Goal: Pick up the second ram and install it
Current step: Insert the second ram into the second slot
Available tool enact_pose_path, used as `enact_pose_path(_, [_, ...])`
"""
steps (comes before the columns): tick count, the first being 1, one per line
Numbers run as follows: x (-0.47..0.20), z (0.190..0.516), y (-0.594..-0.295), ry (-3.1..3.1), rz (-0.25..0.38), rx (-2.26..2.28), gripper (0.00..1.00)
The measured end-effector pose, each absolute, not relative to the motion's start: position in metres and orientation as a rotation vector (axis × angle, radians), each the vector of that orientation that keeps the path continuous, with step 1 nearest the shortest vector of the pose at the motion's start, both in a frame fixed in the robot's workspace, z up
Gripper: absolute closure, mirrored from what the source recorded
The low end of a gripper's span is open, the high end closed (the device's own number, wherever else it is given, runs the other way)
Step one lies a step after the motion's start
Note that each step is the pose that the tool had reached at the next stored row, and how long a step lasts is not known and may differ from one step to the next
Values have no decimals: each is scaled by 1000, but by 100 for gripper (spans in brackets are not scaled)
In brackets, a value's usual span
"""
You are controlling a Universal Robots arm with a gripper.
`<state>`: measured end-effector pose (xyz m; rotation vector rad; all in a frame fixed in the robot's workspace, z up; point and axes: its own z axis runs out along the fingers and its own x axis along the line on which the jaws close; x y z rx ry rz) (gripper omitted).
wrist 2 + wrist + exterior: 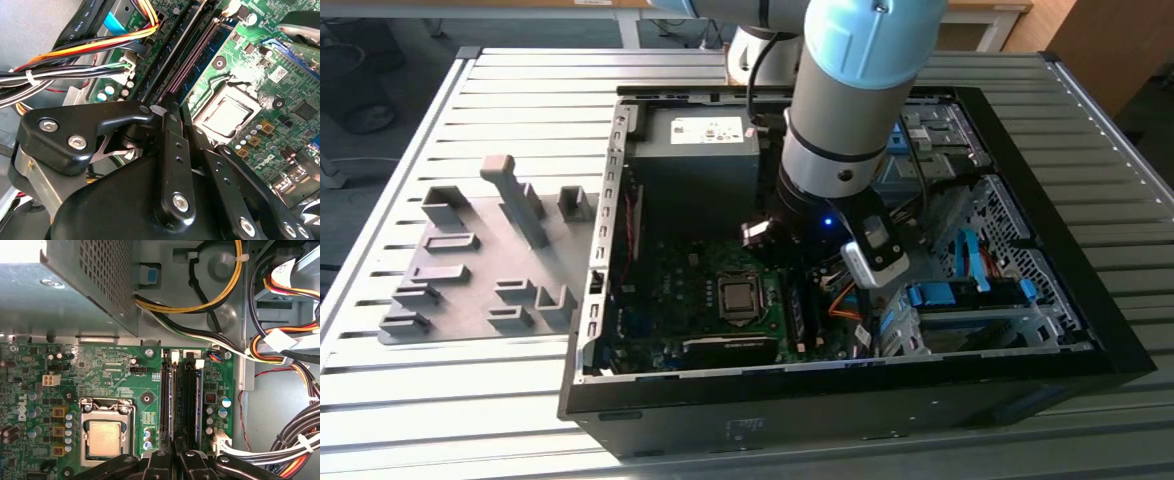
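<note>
Over the open black steel computer case [1107,330] on the ribbed grey metal table [520,400], the silver-and-pale-blue robot arm [854,90] reaches down so that its black metal gripper [173,457] sits just above the memory slots. Its two flat, bolted fingers [175,165] stand close together, almost touching at the tips; whether anything thin is pinched between them I cannot tell. Ahead of the tips, in both wrist views, the second ram [190,400], a long, narrow dark stick, lies down in a slot on the glossy green motherboard [115,370], beside another long module [166,400] with a blue-violet edge in the neighbouring slot; the gripper's tips meet the near ends of these two.

One square processor socket with a dull silver metal lid [104,437] sits beside the slots. One grey perforated sheet-metal power supply box [60,290] fills the corner above the board, with bundles of yellow, orange, black and white cables [295,355] running past. On the exterior view's left lies one matte grey plastic fixture plate with upright blocks [480,270], well apart from the case's inside.
</note>
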<state>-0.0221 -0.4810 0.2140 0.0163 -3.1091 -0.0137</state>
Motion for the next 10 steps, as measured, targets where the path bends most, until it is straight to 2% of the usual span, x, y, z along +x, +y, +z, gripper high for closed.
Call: enact_pose_path(10, [-22, 210, -481, -3109, -14, 17, 86])
